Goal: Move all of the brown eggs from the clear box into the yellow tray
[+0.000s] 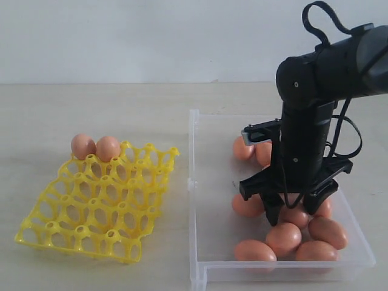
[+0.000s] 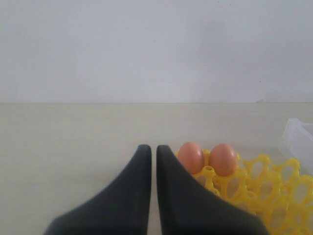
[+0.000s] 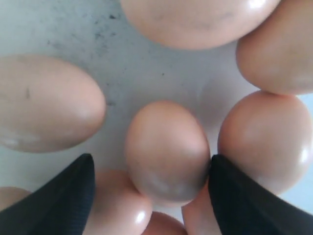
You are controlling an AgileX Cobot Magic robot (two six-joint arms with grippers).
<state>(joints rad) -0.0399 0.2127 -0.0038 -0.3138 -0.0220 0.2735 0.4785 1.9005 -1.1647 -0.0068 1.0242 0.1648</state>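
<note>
Smooth orange-brown oval eggs (image 1: pixel 283 237) lie clustered in the shallow transparent plastic box (image 1: pixel 212 200). Two more (image 1: pixel 96 147) sit in back-corner cells of the bright yellow plastic grid tray (image 1: pixel 73 233). The black right gripper (image 3: pixel 151 166), spread wide, straddles one boxed egg (image 3: pixel 166 147) without clamping it. The black left gripper (image 2: pixel 153 161), pinched together and empty, hovers near the tray.

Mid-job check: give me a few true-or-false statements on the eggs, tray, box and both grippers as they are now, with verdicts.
1. Two eggs sit in the tray. True.
2. The right gripper is over the tray. False: it is down in the box, among eggs.
3. Its fingers stand open either side of an egg. True.
4. The left gripper holds an egg. False: its fingers are shut on nothing.
5. The box is empty. False: several eggs lie in it.
</note>
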